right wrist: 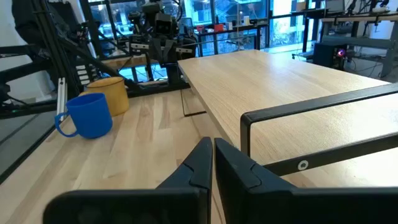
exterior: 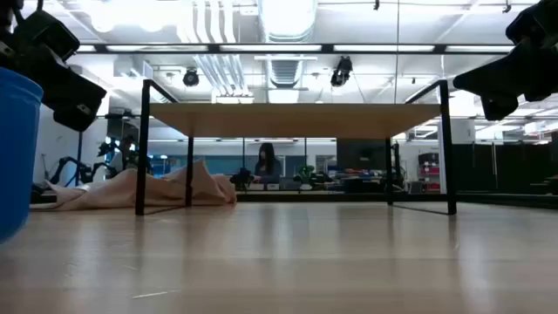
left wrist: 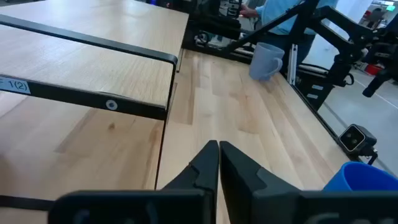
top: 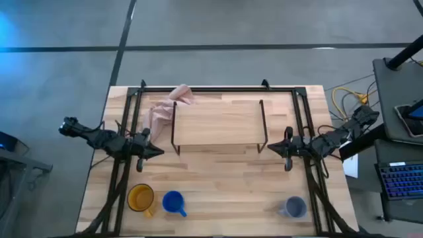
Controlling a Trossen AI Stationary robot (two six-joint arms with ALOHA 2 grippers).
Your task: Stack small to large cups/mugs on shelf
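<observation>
The yellow-orange mug (top: 141, 197) and the bright blue mug (top: 173, 202) stand upright side by side on the table near its front left; both also show in the right wrist view, the yellow mug (right wrist: 111, 94) behind the blue mug (right wrist: 87, 116). The pale grey-blue mug (top: 294, 207) stands near the front right and shows in the left wrist view (left wrist: 267, 60). The shelf (top: 218, 122) stands on its black wire legs at the table's middle back. My left gripper (top: 158, 151) is shut and empty left of the shelf. My right gripper (top: 268, 147) is shut and empty right of it.
A pink cloth (top: 165, 109) lies crumpled at the shelf's far left corner. Black frame rails (top: 125, 172) run along the table's left, right and far sides. Bare tabletop (top: 225, 192) lies between the mugs in front of the shelf.
</observation>
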